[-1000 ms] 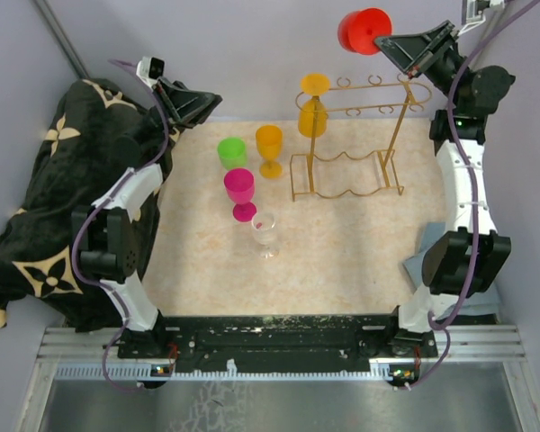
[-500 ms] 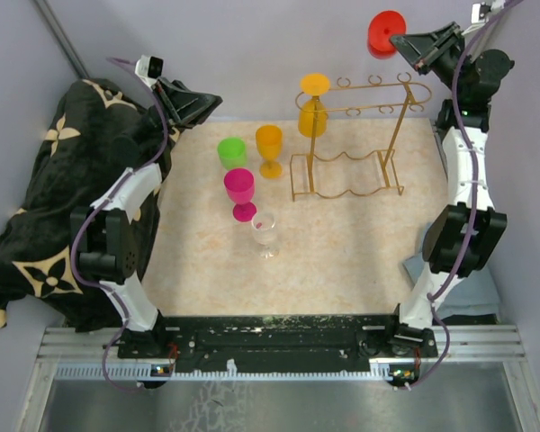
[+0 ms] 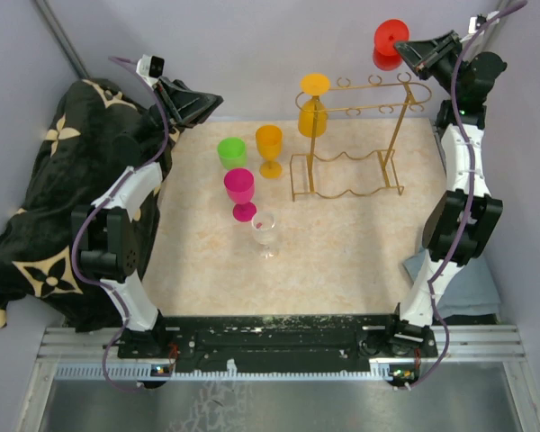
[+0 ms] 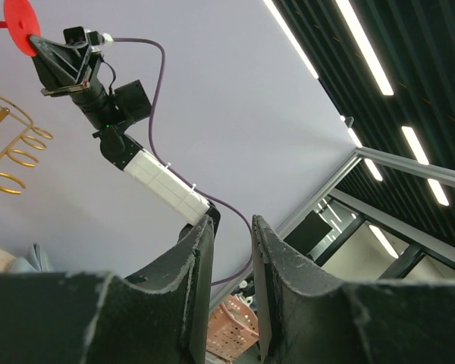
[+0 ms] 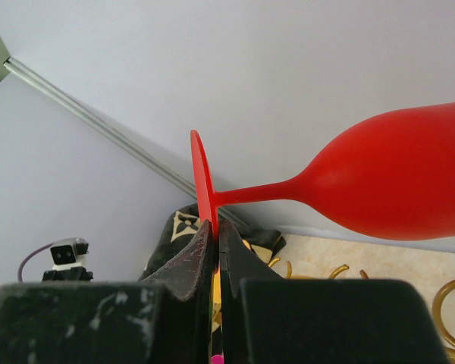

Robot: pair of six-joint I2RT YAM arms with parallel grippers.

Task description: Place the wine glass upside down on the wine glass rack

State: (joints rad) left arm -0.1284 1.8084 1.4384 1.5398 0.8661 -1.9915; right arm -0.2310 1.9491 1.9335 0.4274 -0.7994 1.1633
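Observation:
My right gripper [image 3: 413, 50] is shut on the foot disc of a red wine glass [image 3: 391, 42] and holds it high, above and behind the right end of the gold wire rack [image 3: 351, 135]. In the right wrist view the fingertips [image 5: 206, 236] pinch the thin red foot edge-on, and the stem and bowl [image 5: 387, 178] reach out to the right. A yellow-orange glass [image 3: 313, 110] hangs upside down at the rack's left end. My left gripper [image 3: 214, 101] is open and empty at the far left, away from the glasses; its view shows the wall, ceiling lights, part of the rack and my right arm with the red foot [image 4: 20, 21].
A green cup [image 3: 232, 152], an orange glass [image 3: 269, 148], a pink glass [image 3: 240, 192] and a clear glass [image 3: 265, 230] stand left of the rack. A black patterned cloth [image 3: 45, 198] lies beside the left arm. A grey cloth [image 3: 472, 288] lies at the right.
My right arm has carried the red glass to the right and turned it, so its foot disc now faces the top camera. The left arm has not moved.

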